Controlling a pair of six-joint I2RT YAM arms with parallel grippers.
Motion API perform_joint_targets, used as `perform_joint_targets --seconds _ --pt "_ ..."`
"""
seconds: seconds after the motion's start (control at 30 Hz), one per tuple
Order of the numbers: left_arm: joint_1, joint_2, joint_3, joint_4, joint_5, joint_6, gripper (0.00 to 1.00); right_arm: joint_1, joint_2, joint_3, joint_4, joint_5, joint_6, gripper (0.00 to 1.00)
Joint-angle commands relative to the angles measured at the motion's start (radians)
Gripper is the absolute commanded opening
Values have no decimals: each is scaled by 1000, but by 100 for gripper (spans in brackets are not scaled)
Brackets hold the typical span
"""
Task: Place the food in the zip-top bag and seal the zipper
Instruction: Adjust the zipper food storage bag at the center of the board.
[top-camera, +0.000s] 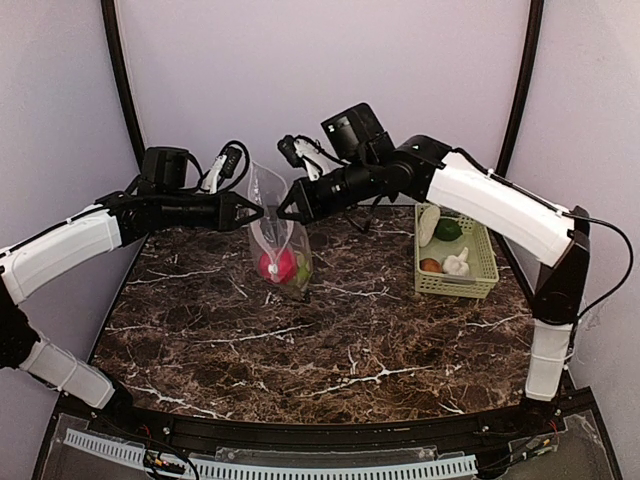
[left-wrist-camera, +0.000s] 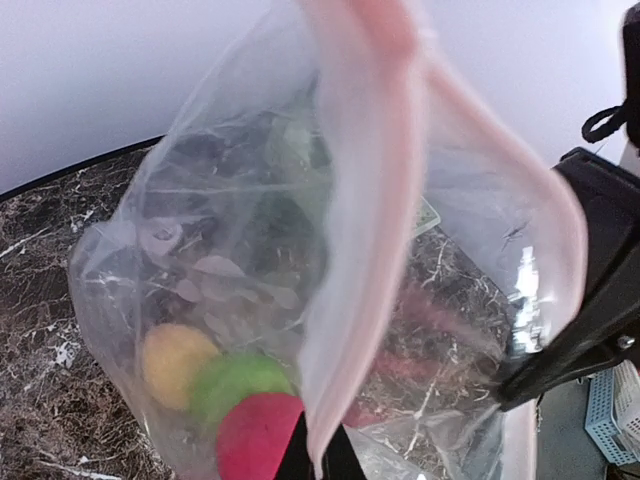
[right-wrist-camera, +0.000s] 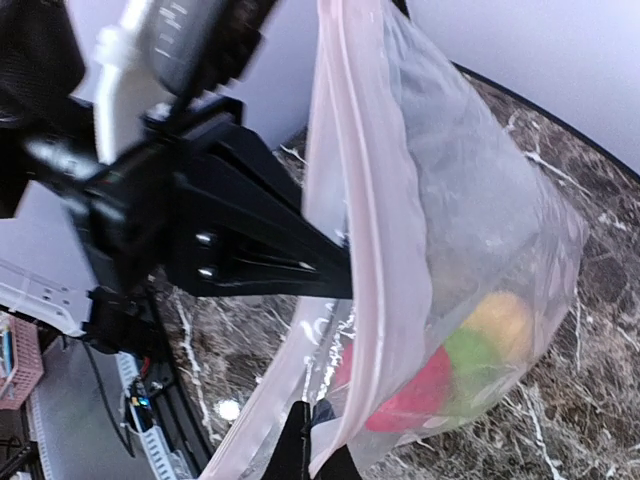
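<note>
**Both grippers clamped on the bag**

The left gripper (top-camera: 258, 212) and right gripper (top-camera: 284, 212) each pinch the zip-top bag (top-camera: 268, 235) at its smooth pinkish zipper (left-wrist-camera: 365, 200) strip. The clear, crinkled film hangs upright between them over the veined brown marble table (top-camera: 300, 340). A round red apple (top-camera: 272, 265), green apple (left-wrist-camera: 240, 385) and orange (left-wrist-camera: 172, 360) lie bunched at its bottom.
</note>
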Motion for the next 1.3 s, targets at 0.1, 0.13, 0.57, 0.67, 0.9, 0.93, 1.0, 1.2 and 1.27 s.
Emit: perform_joint_targets --seconds 0.1,0.13,0.57,0.67,0.9,0.93,1.0,1.2,1.27 --pt "-3 -17 145 -122 50 -21 2 -2 -116 -41 213 -143 69 0" --pt "-3 -17 148 -125 54 -23 6 -2 -118 -59 222 -127 82 0" --pt "-3 -102 35 -212 -66 -20 73 -12 -91 -270 357 -14 256 0" --pt "-3 -126 -11 -214 -62 -47 78 -12 -73 -270 362 -3 255 0" --pt "-4 -138 -121 -140 0 -137 75 -17 -54 -282 367 5 255 0" --pt "-4 -138 -132 -107 20 -164 73 -17 -54 -282 367 5 253 0" --pt "-4 -134 -161 -51 54 -206 67 -17 -53 -284 367 6 252 0" --pt "-4 -107 -185 56 105 -286 61 -17 -47 -285 368 2 248 0" --pt "-4 -101 -189 80 108 -300 60 -17 -44 -284 367 1 246 0"
